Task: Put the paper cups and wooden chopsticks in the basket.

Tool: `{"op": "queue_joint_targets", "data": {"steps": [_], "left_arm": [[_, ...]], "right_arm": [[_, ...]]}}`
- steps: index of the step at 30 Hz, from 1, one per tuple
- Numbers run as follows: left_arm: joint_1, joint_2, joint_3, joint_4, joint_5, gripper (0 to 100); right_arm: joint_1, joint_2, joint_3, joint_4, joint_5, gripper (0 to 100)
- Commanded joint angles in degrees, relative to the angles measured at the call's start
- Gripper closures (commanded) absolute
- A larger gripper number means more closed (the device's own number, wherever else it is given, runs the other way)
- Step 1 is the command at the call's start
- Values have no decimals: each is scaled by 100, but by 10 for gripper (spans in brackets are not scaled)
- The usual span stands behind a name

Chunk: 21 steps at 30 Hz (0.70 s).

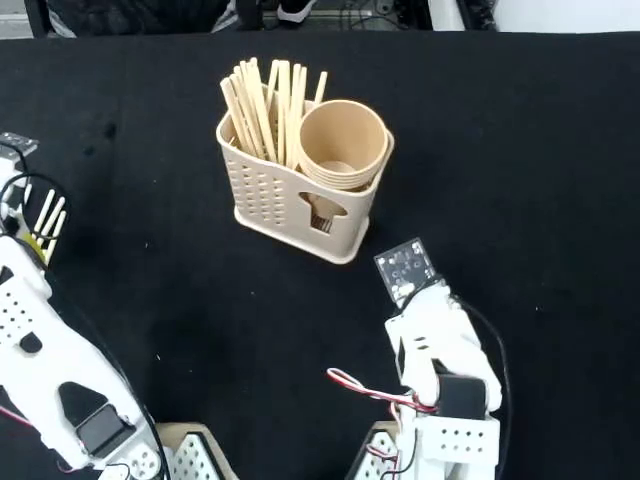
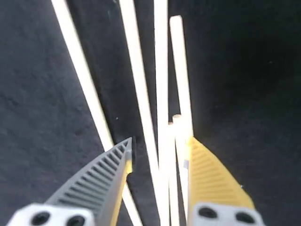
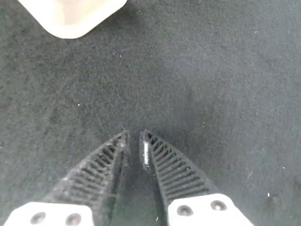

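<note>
Straddling chopsticks (image 2: 161, 56), left gripper (image 2: 160, 147) apart; right gripper (image 3: 134, 137) together, empty, near basket (image 3: 70, 21).

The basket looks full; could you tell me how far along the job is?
Done: paper cups and chopsticks stand in the basket. In hand: the left gripper, open, straddles loose chopsticks on the table. Remaining: moving those over. The right gripper is shut, empty.
</note>
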<state>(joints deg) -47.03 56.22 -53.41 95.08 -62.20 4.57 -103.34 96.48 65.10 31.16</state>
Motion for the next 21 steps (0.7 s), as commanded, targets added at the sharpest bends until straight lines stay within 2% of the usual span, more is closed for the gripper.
{"op": "queue_joint_targets", "data": {"steps": [1, 5, 8, 13, 21], "left_arm": [[-22, 211, -136, -44, -273, 860], [22, 264, -127, 308, -642, 975], [31, 220, -136, 571, -791, 970], [22, 70, -145, 571, -510, 970], [242, -1486, 734, 580, 70, 970]], "right_arm": [[-53, -409, -31, -88, 18, 946], [-53, -409, -31, -88, 18, 946], [-53, -409, -31, -88, 18, 946], [-53, -409, -31, -79, 18, 946], [-53, -409, -31, -79, 18, 946]]}}
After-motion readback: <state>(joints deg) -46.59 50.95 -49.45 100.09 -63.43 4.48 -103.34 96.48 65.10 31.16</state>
